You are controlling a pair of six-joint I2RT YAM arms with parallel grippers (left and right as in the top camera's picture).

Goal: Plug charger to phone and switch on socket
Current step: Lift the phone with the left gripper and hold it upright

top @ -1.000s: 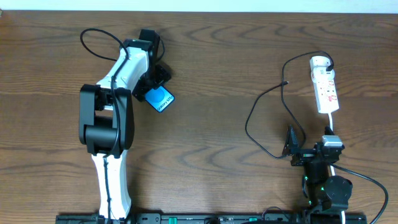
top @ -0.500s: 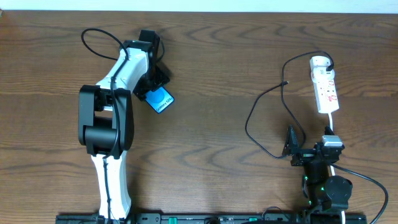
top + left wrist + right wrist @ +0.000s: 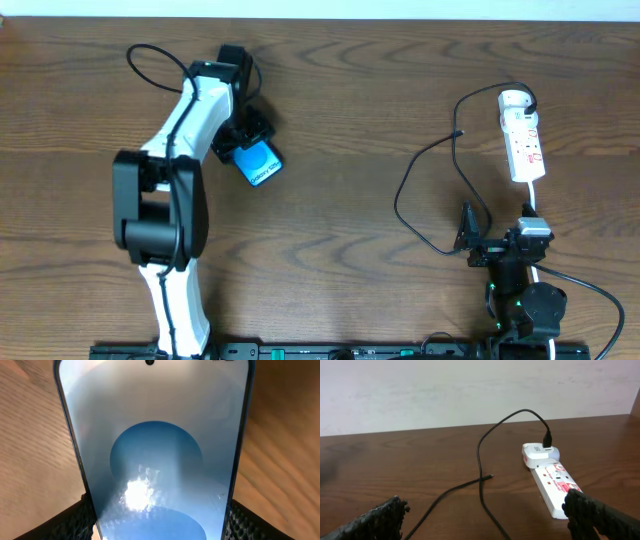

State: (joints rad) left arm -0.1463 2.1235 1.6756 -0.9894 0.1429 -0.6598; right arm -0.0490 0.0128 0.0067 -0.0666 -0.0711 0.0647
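The phone [image 3: 259,163], with a bright blue screen, is at the upper left of the table, and my left gripper [image 3: 243,136] is shut on its middle. In the left wrist view the phone [image 3: 155,435] fills the frame, with the fingers of the left gripper [image 3: 160,527] against both of its long edges. The white socket strip [image 3: 523,140] lies at the far right. The charger cable [image 3: 400,195] loops left from its top end, with its plug tip [image 3: 458,132] loose on the wood. My right gripper [image 3: 497,228] is open and empty just below the strip. In the right wrist view the strip [image 3: 551,482], the cable [image 3: 480,455] and the plug tip [image 3: 490,477] lie ahead of the right gripper [image 3: 487,516].
The wooden table [image 3: 340,90] ends at a pale wall along its far edge [image 3: 470,390]. A white cord [image 3: 600,290] runs from the strip past the right arm's base. A thicker black robot cable [image 3: 150,55] loops behind the left arm.
The left arm's elbow has swung left and the phone has shifted slightly in the shut jaws. The right arm, the strip and the cable have not moved.
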